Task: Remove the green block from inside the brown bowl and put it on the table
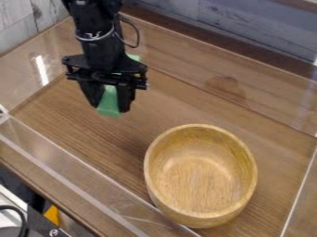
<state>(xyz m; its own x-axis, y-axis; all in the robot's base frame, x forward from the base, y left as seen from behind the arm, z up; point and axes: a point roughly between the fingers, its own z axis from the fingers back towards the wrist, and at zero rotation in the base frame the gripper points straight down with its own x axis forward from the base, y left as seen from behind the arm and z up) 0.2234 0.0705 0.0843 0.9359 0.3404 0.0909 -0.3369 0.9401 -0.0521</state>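
My gripper [113,100] hangs over the left part of the table [210,102], shut on the green block [114,102]. The block points downward between the black fingers, its lower end just above the wood. The brown bowl [201,174] sits at the lower right, round, light wood, with nothing inside. The gripper is well to the upper left of the bowl, apart from it.
Clear acrylic walls [74,190] run along the table's near and left edges, and another wall stands at the right. Bare wood lies between the gripper and the bowl and behind the bowl.
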